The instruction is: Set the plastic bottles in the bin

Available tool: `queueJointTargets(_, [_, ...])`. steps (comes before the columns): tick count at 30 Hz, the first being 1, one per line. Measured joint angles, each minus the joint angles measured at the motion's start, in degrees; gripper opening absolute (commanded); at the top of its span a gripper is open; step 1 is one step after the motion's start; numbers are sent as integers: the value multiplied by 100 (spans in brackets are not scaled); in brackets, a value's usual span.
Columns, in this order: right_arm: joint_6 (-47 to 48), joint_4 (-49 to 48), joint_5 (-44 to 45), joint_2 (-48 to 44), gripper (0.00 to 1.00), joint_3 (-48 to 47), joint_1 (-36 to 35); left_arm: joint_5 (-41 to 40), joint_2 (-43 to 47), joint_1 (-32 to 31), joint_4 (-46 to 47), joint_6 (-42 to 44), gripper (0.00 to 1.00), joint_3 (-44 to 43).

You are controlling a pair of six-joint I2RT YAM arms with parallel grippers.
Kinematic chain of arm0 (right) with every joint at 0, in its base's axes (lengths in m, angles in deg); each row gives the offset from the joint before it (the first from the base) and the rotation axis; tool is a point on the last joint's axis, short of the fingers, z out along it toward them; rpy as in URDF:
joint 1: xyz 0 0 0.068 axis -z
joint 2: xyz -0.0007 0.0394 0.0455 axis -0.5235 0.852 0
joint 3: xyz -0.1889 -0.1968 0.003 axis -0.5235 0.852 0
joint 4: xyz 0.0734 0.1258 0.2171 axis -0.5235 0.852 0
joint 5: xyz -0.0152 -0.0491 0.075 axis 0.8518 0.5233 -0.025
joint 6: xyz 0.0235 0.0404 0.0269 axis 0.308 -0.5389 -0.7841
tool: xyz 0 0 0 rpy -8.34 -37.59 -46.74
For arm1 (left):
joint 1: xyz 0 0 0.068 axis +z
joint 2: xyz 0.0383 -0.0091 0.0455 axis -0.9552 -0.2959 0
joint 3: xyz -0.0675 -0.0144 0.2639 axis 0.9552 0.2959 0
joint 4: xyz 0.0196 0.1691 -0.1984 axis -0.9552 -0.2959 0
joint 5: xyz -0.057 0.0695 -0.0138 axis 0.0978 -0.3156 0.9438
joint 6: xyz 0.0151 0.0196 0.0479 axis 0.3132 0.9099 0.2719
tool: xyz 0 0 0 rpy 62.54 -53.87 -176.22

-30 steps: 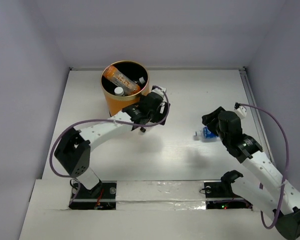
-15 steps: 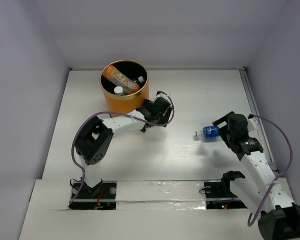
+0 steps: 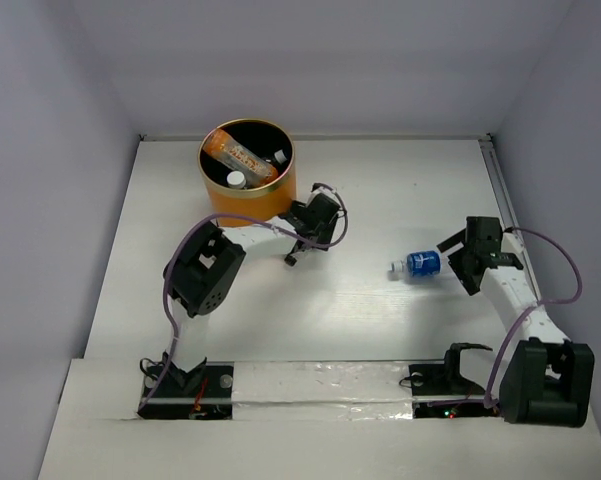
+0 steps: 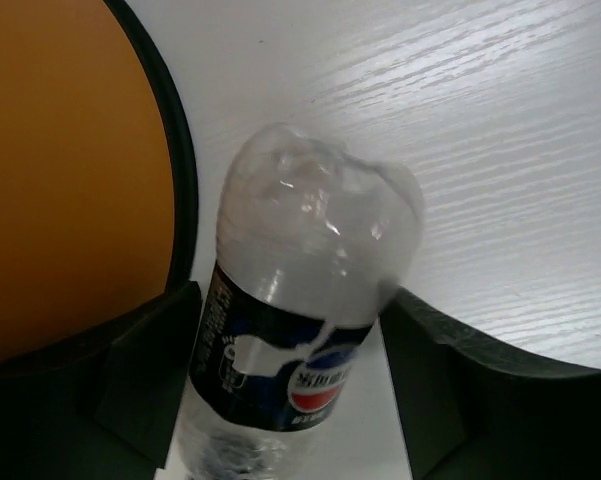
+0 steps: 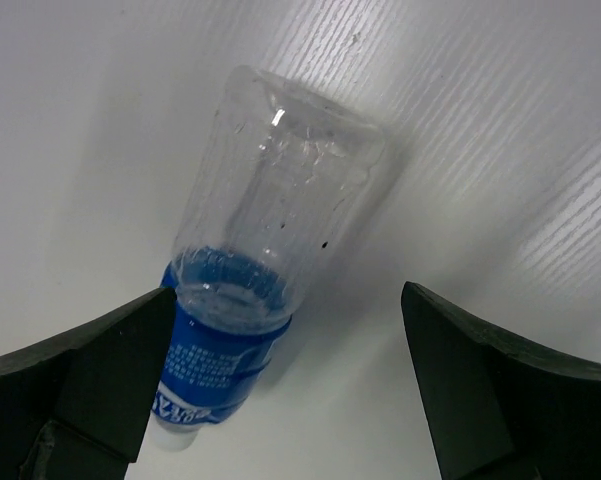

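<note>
Several plastic bottles [image 3: 238, 155] lie in the bin [image 3: 255, 205]. Two remain outside: a blue-labelled bottle [image 5: 270, 200] on the worktop [image 3: 380, 180] beside the released right hand [image 5: 288, 295], and a dark-labelled bottle [image 4: 310, 250] between the left hand [image 4: 290, 300] fingers, grip unclear.

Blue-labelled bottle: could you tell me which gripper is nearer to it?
Right. The right gripper is beside the blue-labelled bottle; the left gripper, around a dark-labelled bottle, is by the bin.
</note>
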Motion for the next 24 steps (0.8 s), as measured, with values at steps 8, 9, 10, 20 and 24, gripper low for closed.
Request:
queueJointTargets(8, [267,-468,-205,894,99,-155,184,348,-9,98,98,-133,24,2])
queueJointTargets(9, [284,-555,-254,1016,98,-164,184,433,35,98,96,-142,24,7])
queueJointTargets(10, [313,-623,-297,1126,95,-175,184,525,109,96,85,-157,24,20])
queueJointTargets(20, [557,-887,-654,1641,64,-372,184,1099,1971,-83,-313,-205,24,-778])
queueJointTargets(24, [695,-935,-660,1108,58,-411,184,1058,2435,-50,-466,-98,24,-1976])
